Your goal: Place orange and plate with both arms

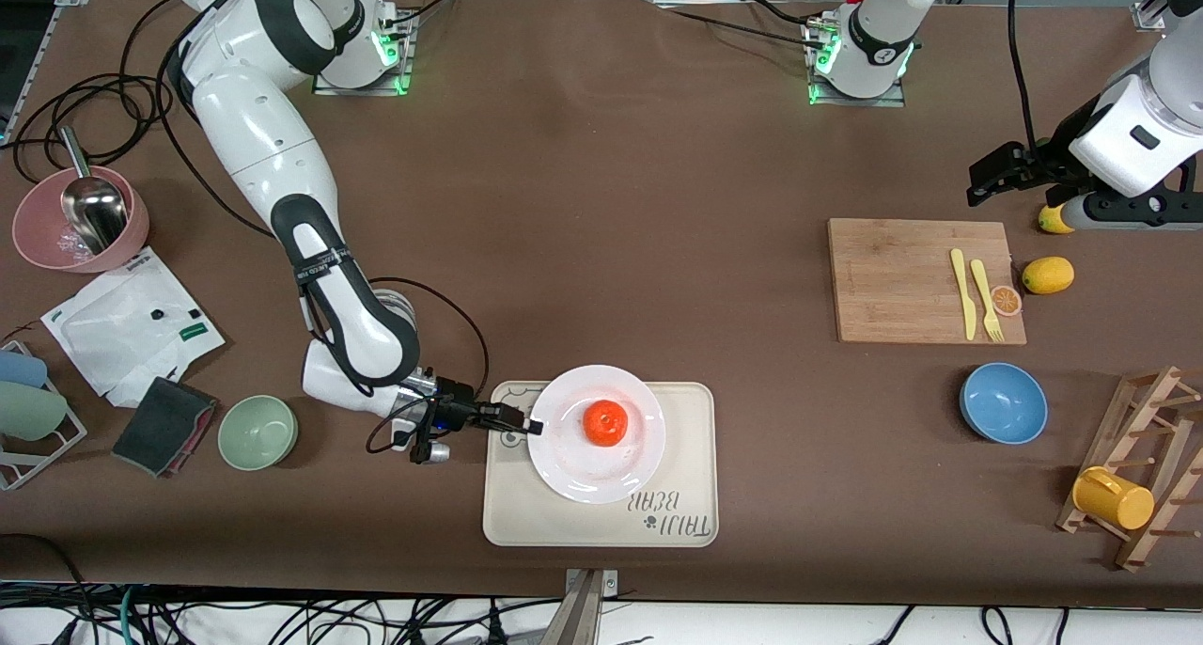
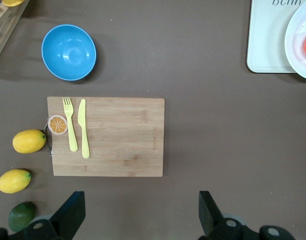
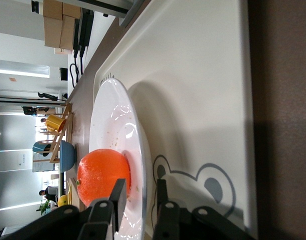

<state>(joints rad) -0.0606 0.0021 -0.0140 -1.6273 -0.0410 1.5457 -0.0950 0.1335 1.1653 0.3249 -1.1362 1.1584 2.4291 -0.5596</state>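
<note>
The white plate [image 1: 571,466] lies on the cream bear tray [image 1: 681,419] near the table's front edge, with the orange [image 1: 606,422] on its middle. My right gripper [image 1: 526,426] is low at the plate's rim on the side toward the right arm's end. In the right wrist view its open fingers straddle the rim of the plate [image 3: 113,120], one over the inside by the orange [image 3: 103,172], one beneath; the gripper [image 3: 139,192] holds nothing. My left gripper [image 1: 987,180] is open and empty, up over the table by the cutting board, and waits [image 2: 141,215].
A bamboo cutting board [image 1: 902,278] carries a yellow knife and fork and an orange slice [image 1: 1006,299], with a lemon [image 1: 1048,275] beside it. A blue bowl [image 1: 1003,402] and a mug rack [image 1: 1142,466] stand nearer the camera. A green bowl [image 1: 257,431] sits beside the dark cloth.
</note>
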